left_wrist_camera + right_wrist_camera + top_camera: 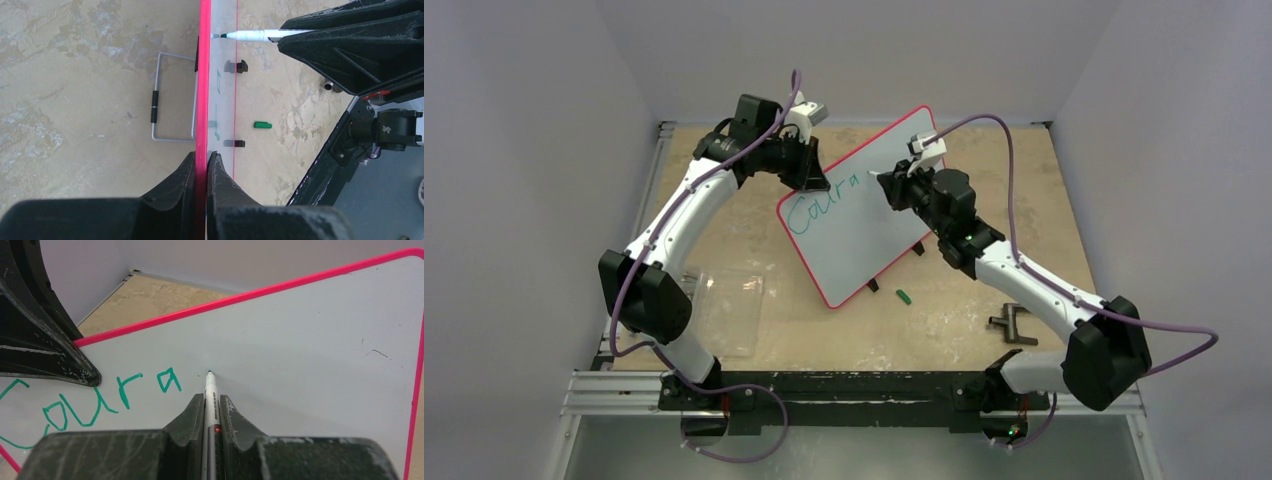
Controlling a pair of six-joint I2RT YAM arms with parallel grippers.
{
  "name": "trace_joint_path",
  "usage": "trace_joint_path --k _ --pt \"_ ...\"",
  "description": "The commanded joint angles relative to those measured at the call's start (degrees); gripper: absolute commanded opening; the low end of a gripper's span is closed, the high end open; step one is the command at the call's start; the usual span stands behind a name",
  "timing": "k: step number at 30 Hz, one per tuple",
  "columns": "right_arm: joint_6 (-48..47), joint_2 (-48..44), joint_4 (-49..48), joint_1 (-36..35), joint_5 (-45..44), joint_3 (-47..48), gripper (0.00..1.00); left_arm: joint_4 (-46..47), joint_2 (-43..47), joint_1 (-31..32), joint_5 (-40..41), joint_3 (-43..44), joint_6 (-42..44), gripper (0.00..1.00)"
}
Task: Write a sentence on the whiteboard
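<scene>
Just past "Coura" in the sentence (122, 390), my right tool (210, 401) pinches the marker (209, 385); left tool (201, 159) clamps the whiteboard (222, 60) rim. Advice: light pressure, level baseline.

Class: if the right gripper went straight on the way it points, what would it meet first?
The whiteboard; the right gripper's marker tip looks at or almost on it, beside the sentence.

Green cap (903, 296), clear plastic sheet (729, 308), dark T-shaped tool (1013, 326)
</scene>
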State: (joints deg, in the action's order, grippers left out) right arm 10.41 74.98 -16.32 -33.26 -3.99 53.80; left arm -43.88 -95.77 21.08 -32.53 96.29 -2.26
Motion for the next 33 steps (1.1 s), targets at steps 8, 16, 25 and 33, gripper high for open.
trace_joint_path --k 8,16,25,33 --pt "0.17 1.77 -4.04 0.37 0.80 4.75 0.00 -2.70 0.23 -0.34 12.58 -0.27 6.57 0.00" --pt "0.31 2.45 -4.56 0.38 3.82 4.76 0.00 -2.70 0.32 -0.34 12.64 -0.23 6.65 0.00" --pt "-0.71 2.19 -4.13 0.35 6.99 2.97 0.00 -2.79 0.49 -0.34 12.72 -0.29 6.64 0.00" --pt "-0.40 1.14 -2.96 0.32 6.71 -0.14 0.00 -2.77 0.54 -0.34 12.69 -0.31 6.58 0.00"
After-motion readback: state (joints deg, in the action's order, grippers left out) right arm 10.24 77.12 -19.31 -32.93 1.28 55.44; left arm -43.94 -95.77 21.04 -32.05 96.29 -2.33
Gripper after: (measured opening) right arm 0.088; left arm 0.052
